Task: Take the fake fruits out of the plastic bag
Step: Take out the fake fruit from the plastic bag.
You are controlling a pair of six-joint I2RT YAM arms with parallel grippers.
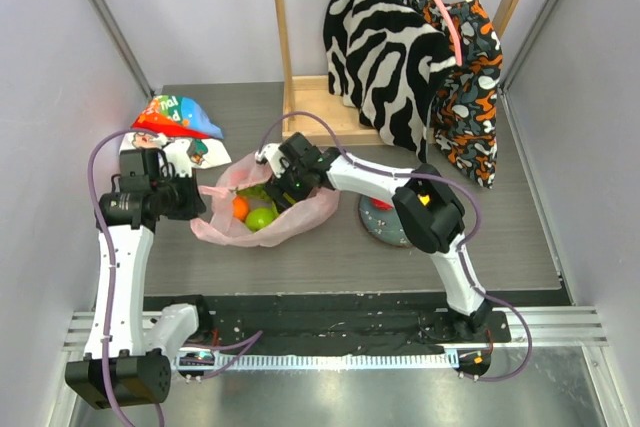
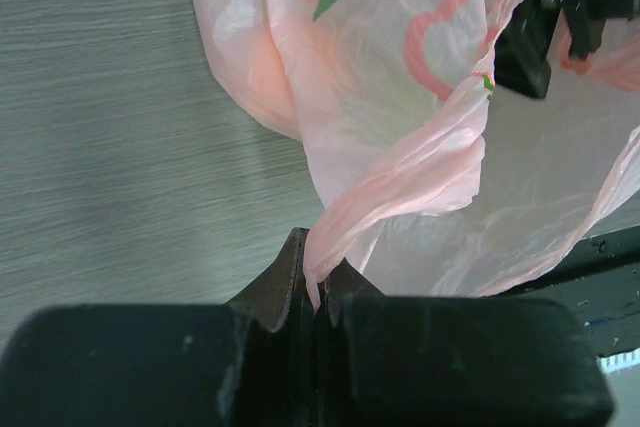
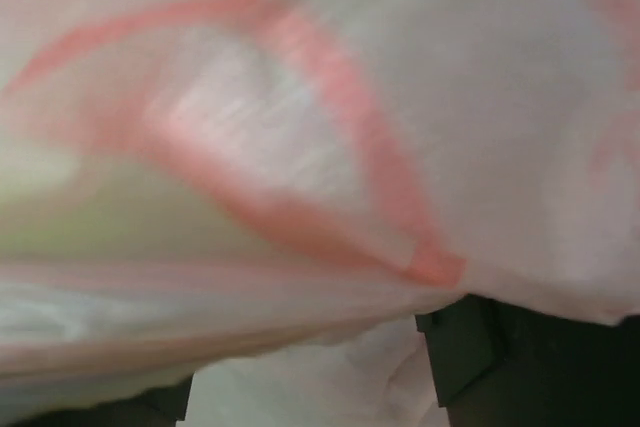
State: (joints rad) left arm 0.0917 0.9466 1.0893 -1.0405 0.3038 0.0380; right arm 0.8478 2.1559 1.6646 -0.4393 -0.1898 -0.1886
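The left jaws are pressed tight on a twisted fold of the plastic bag (image 2: pixel 400 97), a thin, crinkly, translucent pink film with darker pink printed outlines. The right jaws sit in the bag's mouth, mid-frame from above. Film smothers their camera, but they are spread. Two glossy round fruits show inside: one orange (image 1: pixel 240 208) and one green apple (image 1: pixel 262 217). The bag lies on the dark wood-grain counter (image 1: pixel 350 257). One cartoon-printed bag (image 1: pixel 175 119) lies upper left, and a zebra-print cloth (image 1: pixel 385 57) hangs from a wooden rack (image 1: pixel 283 37) behind.
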